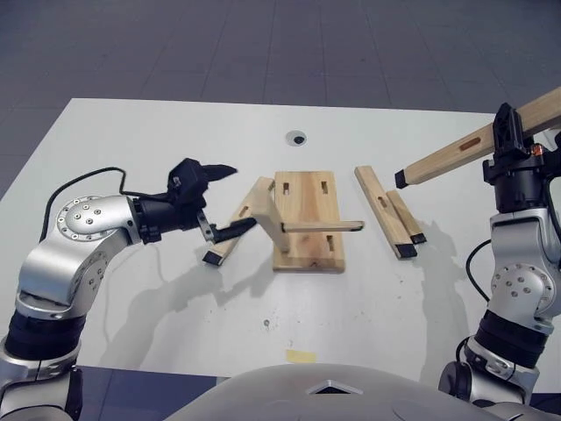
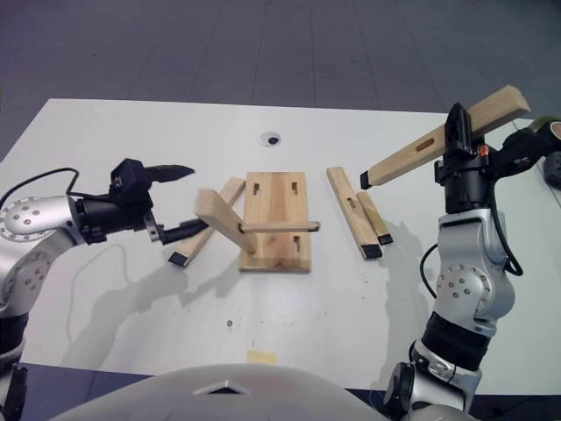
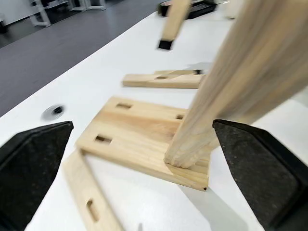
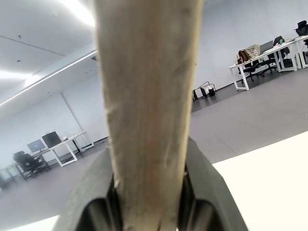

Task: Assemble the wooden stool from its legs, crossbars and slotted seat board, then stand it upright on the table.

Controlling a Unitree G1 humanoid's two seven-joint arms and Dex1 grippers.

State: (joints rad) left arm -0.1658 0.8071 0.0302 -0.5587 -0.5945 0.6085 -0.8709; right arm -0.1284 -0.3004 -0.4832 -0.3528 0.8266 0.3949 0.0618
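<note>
The slotted seat board (image 1: 308,203) lies flat at the table's middle. One leg (image 1: 273,224) stands tilted in its near-left slot, with a crossbar (image 1: 326,226) sticking out to the right. Another leg (image 2: 198,241) lies on the table left of the board. My left gripper (image 1: 226,200) is open just left of the standing leg, above the lying one; its fingertips (image 3: 43,159) are still short of the standing leg (image 3: 226,91). Two more wooden pieces (image 1: 384,210) lie right of the board. High at the right, my right gripper (image 1: 508,140) is shut on a black-capped leg (image 1: 456,149), also close up (image 4: 147,96).
A round hole (image 1: 298,138) sits in the white table (image 1: 131,140) behind the board. A strip of yellow tape (image 1: 301,356) lies near the front edge. A black cable (image 1: 88,178) loops by my left arm. Open table lies front and left.
</note>
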